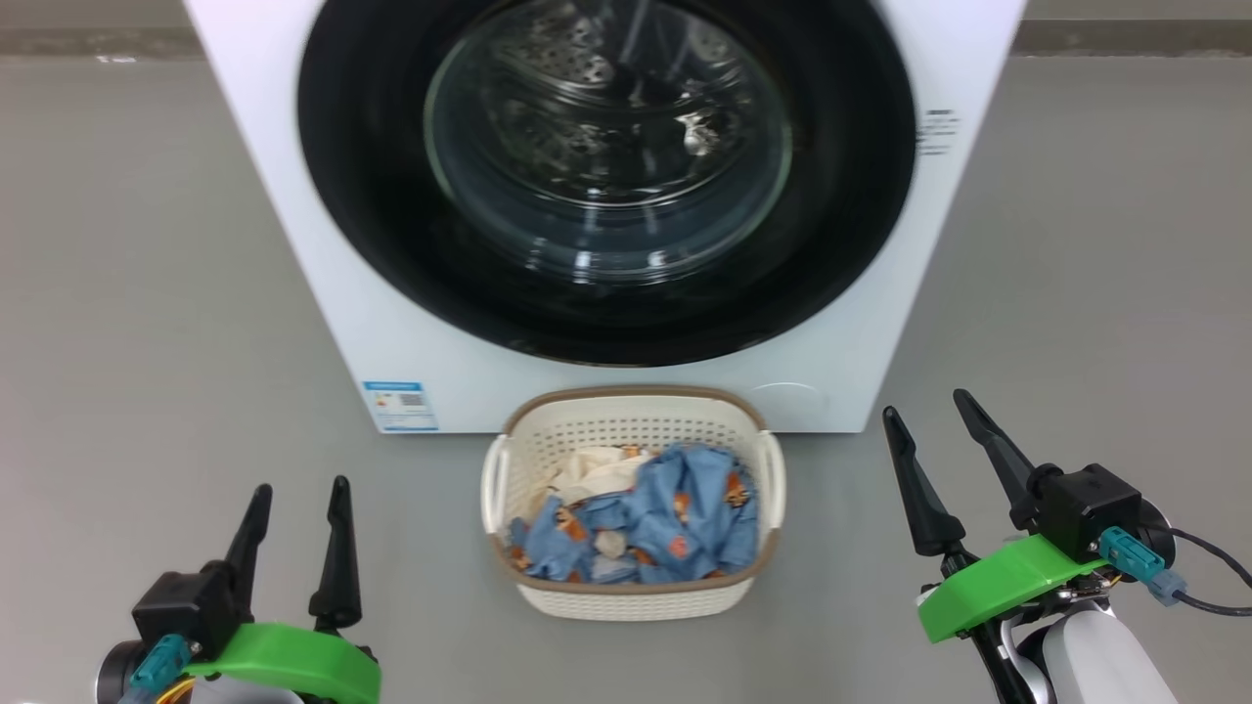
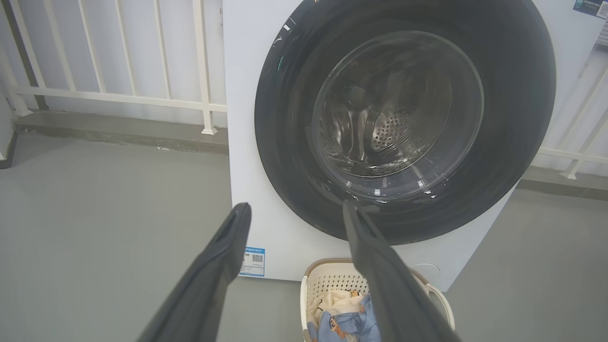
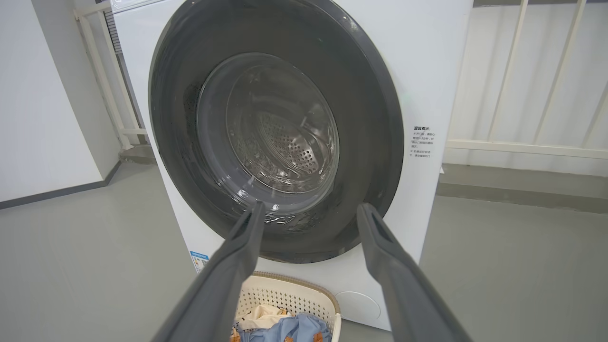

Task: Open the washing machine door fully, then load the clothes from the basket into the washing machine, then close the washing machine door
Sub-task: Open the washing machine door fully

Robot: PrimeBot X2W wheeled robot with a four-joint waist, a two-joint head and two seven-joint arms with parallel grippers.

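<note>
Two end effectors sat spread and empty: left end effector (image 1: 301, 486) at lower left of the head view, right end effector (image 1: 924, 402) at lower right, both apart from everything. Between them, lower centre, the basket (image 1: 631, 394) stood on the floor (image 1: 147, 293) w/ the clothes (image 1: 665, 523) heaped inside, just in front of the washing machine (image 1: 284, 215). The washing machine door (image 1: 606, 323) sat upper centre, apparently shut flush. Step in hand, by my read: opening it. No handle was visible, so the release side couldn't be told. Prob. best to hook behind the free rim edge, pull along the door's arc, and keep the arm off the basket.
</note>
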